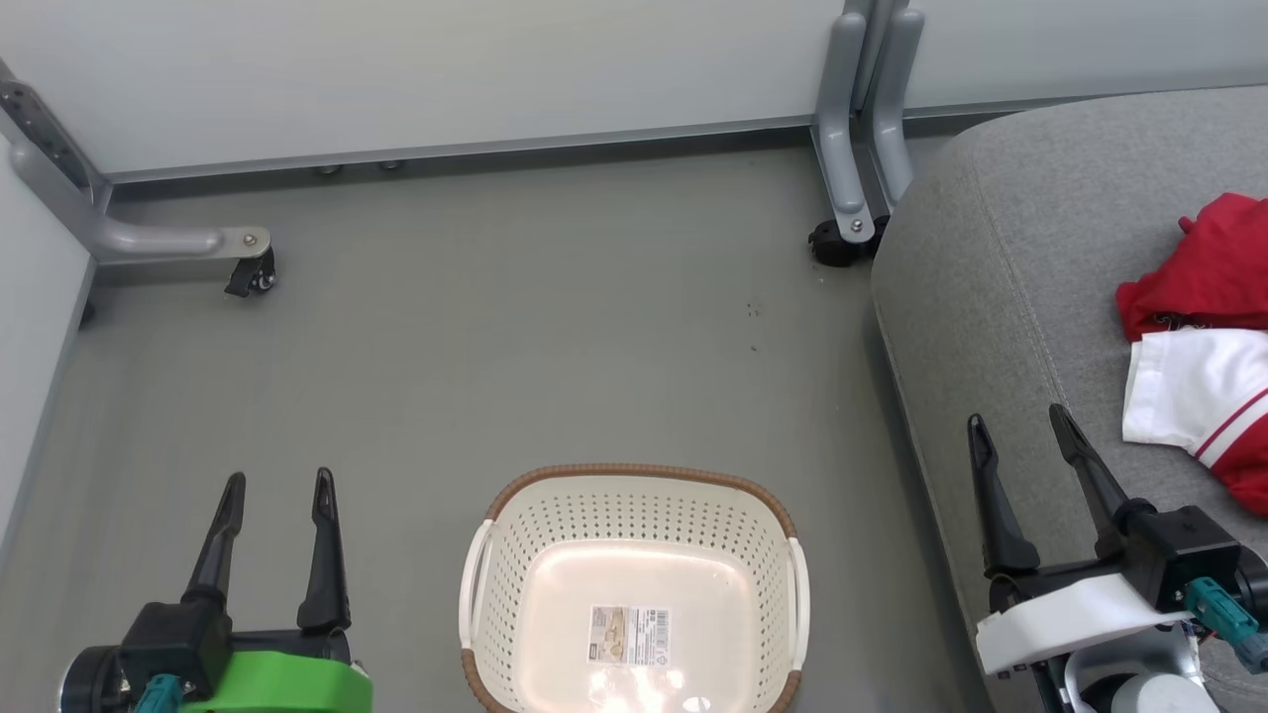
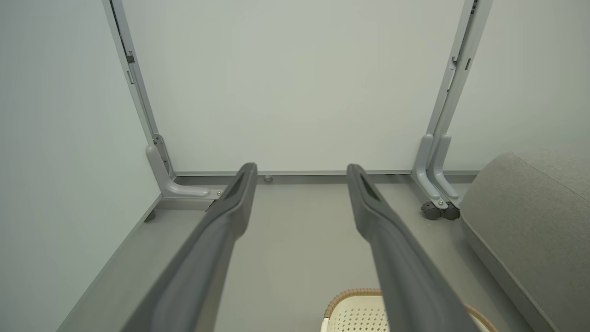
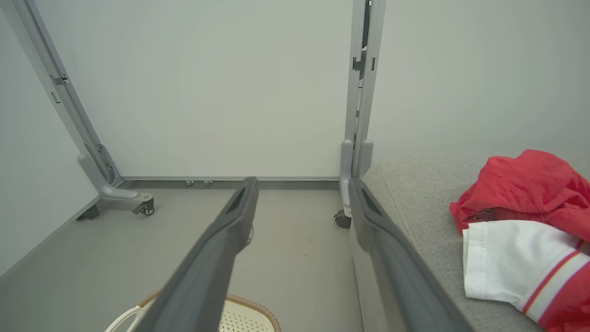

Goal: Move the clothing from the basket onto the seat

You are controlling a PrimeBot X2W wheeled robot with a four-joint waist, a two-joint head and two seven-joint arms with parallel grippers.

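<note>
Basket: the basket (image 1: pixel 634 505) stands on the grey floor (image 1: pixel 495 327), between my two grippers and low in the head view; its bottom is bare apart from a printed sticker (image 1: pixel 629 634); I see no fabric in it.
Clothing: the clothing (image 1: pixel 1204 347), red with white panels and stripes, lies crumpled on the seat (image 1: pixel 1010 248); it is well apart from the basket; the head view's right edge cuts it off.
Seat: grey cushion, just right of the basket; its rounded corner sits near a castered partition leg (image 1: pixel 842 198).
Left gripper: my left gripper (image 1: pixel 279 478) hovers over the floor left of the basket; fingers spread wide, nothing between them.
Right gripper: my right gripper (image 1: pixel 1017 416) hangs over the seat's near edge; fingers wide apart and holding nothing; near the white panel but clear of it.
Step in hand: I judge the transfer done, or nearly so; both arms sit in a rest-like pose.
Next move: I judge it calls for a check only; I cannot tell whether all the fabric rests fully on the cushion; if a piece hangs off, I would come in wide from above and pinch a raised fold.
Risk: a finger could snag loose cloth on the way in.
</note>
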